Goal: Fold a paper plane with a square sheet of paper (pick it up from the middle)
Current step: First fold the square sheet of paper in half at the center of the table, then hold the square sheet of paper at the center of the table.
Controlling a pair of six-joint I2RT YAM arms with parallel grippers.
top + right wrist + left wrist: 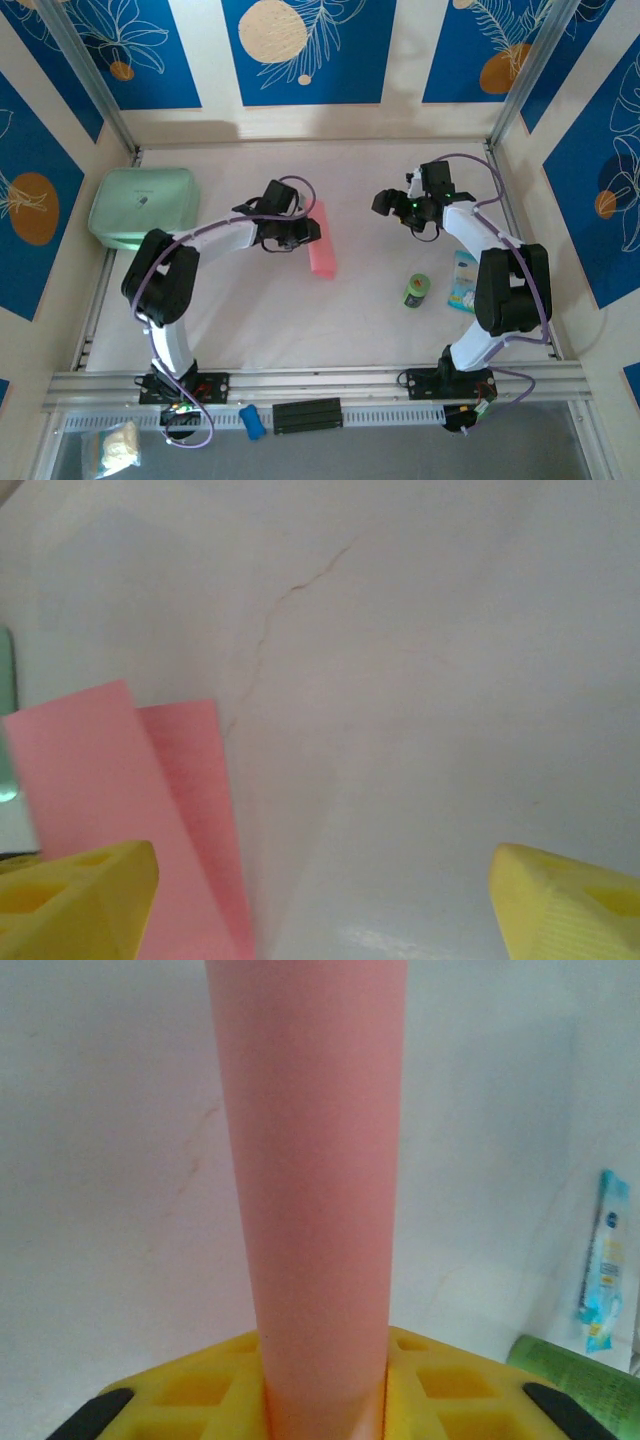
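Paper (321, 243), folded into a narrow strip, sits near the middle of the tabletop (380, 320), pinched by the left end effector (306, 232). The right end effector (392, 203) hangs released nearby. Edges need squaring before any crease is pressed.

Blue floral walls (345, 60), white table (360, 335)

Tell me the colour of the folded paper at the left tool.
The folded paper is plain salmon pink, clearest in the left wrist view.

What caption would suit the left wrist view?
Left gripper pinching the folded pink paper, white table behind, green can and blue packet at right.
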